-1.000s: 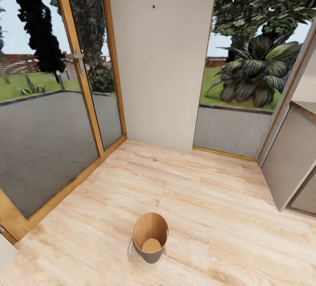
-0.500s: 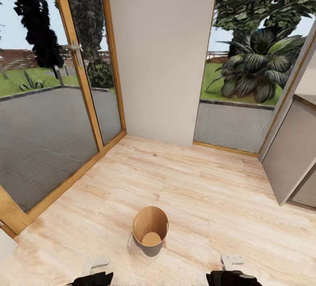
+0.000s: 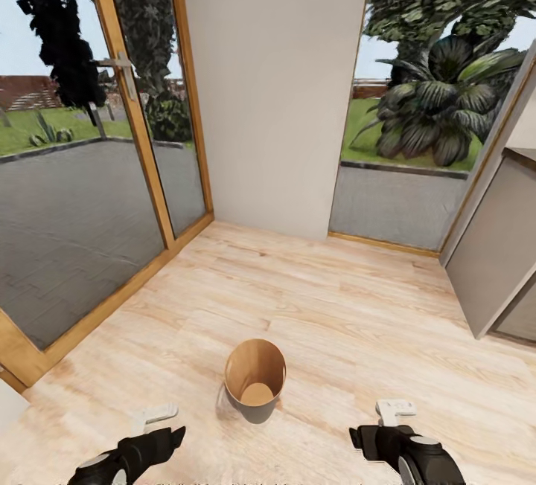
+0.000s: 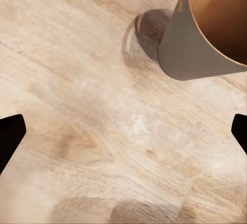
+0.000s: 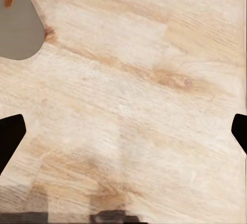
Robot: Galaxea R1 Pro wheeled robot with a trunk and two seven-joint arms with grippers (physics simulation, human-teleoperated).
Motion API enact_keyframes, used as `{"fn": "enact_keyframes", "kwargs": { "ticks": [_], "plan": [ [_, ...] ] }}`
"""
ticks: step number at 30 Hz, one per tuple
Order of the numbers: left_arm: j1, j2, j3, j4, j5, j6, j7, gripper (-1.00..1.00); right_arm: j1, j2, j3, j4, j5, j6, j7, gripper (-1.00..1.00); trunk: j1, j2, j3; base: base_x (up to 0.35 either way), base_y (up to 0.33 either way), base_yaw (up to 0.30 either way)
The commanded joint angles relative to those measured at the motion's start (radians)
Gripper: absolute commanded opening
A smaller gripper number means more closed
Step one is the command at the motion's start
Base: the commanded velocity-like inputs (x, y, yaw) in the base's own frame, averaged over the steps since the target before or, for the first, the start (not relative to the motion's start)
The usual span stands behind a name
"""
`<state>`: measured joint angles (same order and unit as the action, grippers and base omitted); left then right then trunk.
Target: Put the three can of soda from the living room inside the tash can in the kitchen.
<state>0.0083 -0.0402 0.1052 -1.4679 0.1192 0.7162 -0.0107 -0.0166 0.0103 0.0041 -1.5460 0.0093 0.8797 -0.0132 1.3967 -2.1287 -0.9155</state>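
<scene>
Glass doors (image 3: 89, 165) stand well left of the tash can (image 3: 255, 381), which sits upright on the pale floor (image 3: 335, 306), nothing visible inside. Left gripper (image 3: 158, 425) hovers just left of the bin, jaws spread and holding nothing. Right gripper (image 3: 394, 414) hovers to its right, likewise spread and unladen. No soda can is in view. Judgement: the bin looks light and rigid, liable to tip if knocked; its rim offers the hold.

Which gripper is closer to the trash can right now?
Left, narrowly. The left gripper hangs over the floor just left of the trash can, whose wall looms close in its wrist view. The right gripper sits slightly farther off on the bin's right. Both are open and empty.
</scene>
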Motion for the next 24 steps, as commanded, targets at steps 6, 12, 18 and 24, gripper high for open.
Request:
{"fn": "enact_keyframes", "kwargs": {
  "ticks": [6, 12, 18, 24],
  "plan": [
    [0.0, -0.001, 0.024, -0.031, -0.001, 0.036, -0.003, 1.0, -0.03, -0.001, -0.001, -0.021, 0.0, -0.006, -0.071, 1.0, 0.023, -0.042, -0.029, 0.0, 0.0, 0.0],
    [0.0, -0.002, 0.026, -0.031, 0.0, 0.038, -0.003, 1.0, -0.035, -0.001, -0.001, -0.023, -0.001, -0.001, -0.081, 1.0, 0.046, -0.084, -0.058, 0.0, 0.0, 0.0],
    [0.0, -0.004, 0.026, -0.028, 0.0, 0.037, -0.003, 1.0, -0.036, 0.002, 0.002, -0.021, -0.004, 0.002, -0.082, 1.0, 0.069, -0.126, -0.086, 0.0, 0.0, 0.0],
    [0.0, -0.004, 0.027, -0.026, 0.0, 0.037, -0.003, 1.0, -0.036, 0.002, 0.002, -0.022, -0.004, 0.003, -0.08, 1.0, 0.081, -0.147, -0.106, 0.0, 0.0, 0.0]
  ]
}}
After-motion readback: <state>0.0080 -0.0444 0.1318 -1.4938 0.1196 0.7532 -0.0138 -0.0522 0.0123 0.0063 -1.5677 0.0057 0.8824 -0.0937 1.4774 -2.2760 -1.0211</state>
